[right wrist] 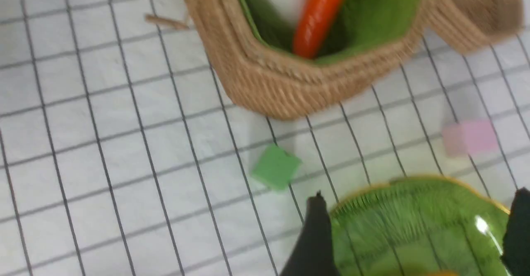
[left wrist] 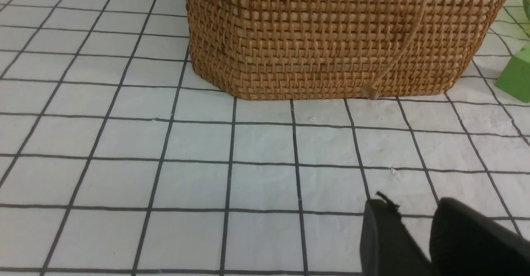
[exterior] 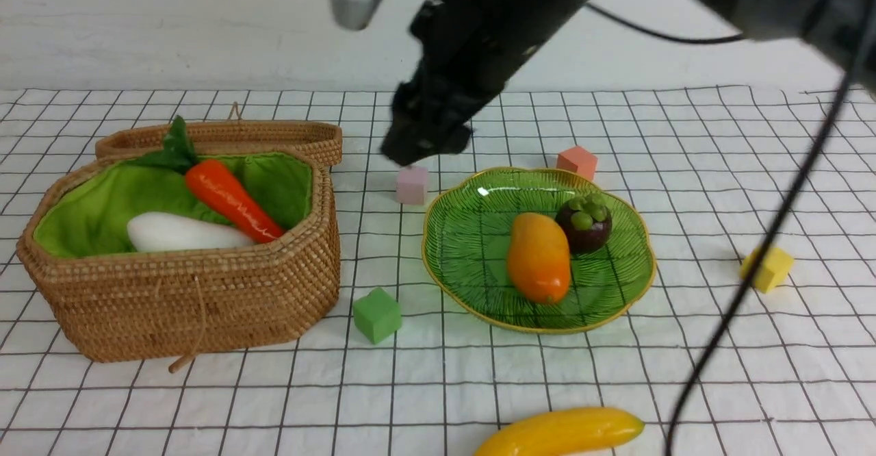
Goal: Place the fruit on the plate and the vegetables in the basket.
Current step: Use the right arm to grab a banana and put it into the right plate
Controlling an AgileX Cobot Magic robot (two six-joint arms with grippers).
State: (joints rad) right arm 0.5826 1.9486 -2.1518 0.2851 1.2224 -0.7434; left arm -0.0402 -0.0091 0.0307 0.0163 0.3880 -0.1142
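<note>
The wicker basket (exterior: 185, 298) stands at the left with the orange carrot (exterior: 233, 199) and the white radish (exterior: 181, 232) lying on its green lining. On the green plate (exterior: 472, 237) lie the mango (exterior: 538, 257) and the mangosteen (exterior: 584, 222). The banana (exterior: 561, 432) rests on the cloth at the near edge. My right gripper (exterior: 426, 149) hangs above the plate's far left rim; in its wrist view it (right wrist: 416, 214) is wide open and empty over the plate (right wrist: 414, 218). My left gripper (left wrist: 414, 209) hovers low before the basket (left wrist: 331, 39), its jaws slightly apart, holding nothing.
The basket's lid (exterior: 226, 137) leans behind it. Foam cubes lie about: pink (exterior: 411, 184) under the right gripper, green (exterior: 376, 314) between basket and plate, orange-red (exterior: 577, 162) behind the plate, yellow (exterior: 770, 268) at right. A black cable (exterior: 753, 257) crosses the right side.
</note>
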